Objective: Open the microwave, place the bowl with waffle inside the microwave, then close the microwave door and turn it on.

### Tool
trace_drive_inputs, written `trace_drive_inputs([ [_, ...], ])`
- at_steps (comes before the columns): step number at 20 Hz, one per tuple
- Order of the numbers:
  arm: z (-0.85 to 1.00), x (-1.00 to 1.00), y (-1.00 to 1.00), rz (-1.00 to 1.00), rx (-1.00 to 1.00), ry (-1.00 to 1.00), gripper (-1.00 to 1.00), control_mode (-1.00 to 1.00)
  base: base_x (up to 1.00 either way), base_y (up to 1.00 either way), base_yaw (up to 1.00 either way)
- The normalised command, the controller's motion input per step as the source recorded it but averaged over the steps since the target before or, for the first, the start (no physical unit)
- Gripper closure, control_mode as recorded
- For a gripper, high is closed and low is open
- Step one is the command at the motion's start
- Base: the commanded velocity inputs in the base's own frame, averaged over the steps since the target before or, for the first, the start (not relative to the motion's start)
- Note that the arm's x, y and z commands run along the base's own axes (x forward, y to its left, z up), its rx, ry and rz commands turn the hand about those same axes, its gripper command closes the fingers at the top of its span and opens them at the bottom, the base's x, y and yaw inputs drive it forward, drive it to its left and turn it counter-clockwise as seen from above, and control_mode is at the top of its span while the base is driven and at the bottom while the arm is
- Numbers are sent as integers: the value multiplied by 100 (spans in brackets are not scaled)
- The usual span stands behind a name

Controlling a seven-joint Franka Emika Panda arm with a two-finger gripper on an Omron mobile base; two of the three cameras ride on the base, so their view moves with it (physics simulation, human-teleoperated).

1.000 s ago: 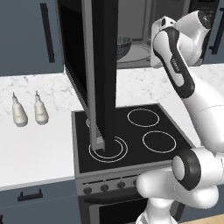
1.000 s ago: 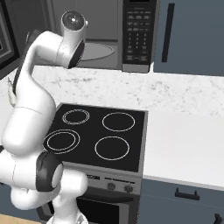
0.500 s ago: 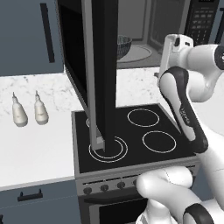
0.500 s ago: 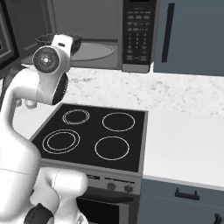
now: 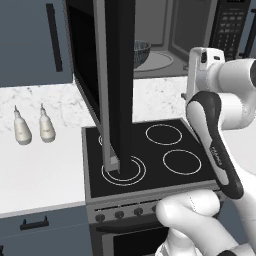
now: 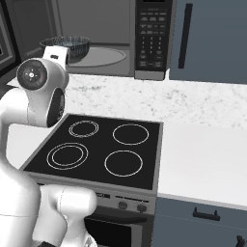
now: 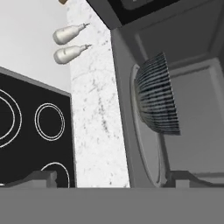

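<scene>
Nearest, at the bottom of the hand view, claw (image 7: 107, 177) with its 2 dark fingertips (image 7: 41, 177) spread wide apart, clamped on nothing. In the left base view, white arm rising from lower right, hand at right centre, just in front of the microwave's open mouth.

Below the arm, black stove (image 5: 150, 155) with 4 white rings, filling the lower centre of the left base view and the centre-left of the right base view. White counter (image 5: 35, 170) at lower left of the left base view, carrying 2 small pale bottles (image 5: 32, 130) side by side, well apart from the stove.

Above the stove's left edge, microwave door (image 5: 112, 80) swung fully out, seen edge-on as a tall dark slab in the upper centre.

Farthest, microwave (image 6: 120, 38) in the upper part of the right base view, cavity open, black button panel (image 6: 152, 34) at its right. Inside, on the round glass turntable (image 6: 103, 57), dark ribbed bowl (image 6: 67, 47), upright. Cannot tell from any view whether the waffle lies in the bowl.
</scene>
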Motion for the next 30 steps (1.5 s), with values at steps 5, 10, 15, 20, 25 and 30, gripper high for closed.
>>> trace_drive_inputs([
  [5,0,-100,-5,9,-2,-6,-100,-100,0,0,0],
  [10,1,-100,39,15,-12,-3,100,-100,0,0,0],
  [15,8,-100,28,7,-11,-6,100,-100,0,0,0],
  [20,21,-100,46,-15,-16,0,100,-100,0,0,0],
  [25,15,-100,49,-26,-18,0,100,-100,0,0,0],
  [30,2,-87,80,-20,-15,-5,100,-100,0,0,0],
])
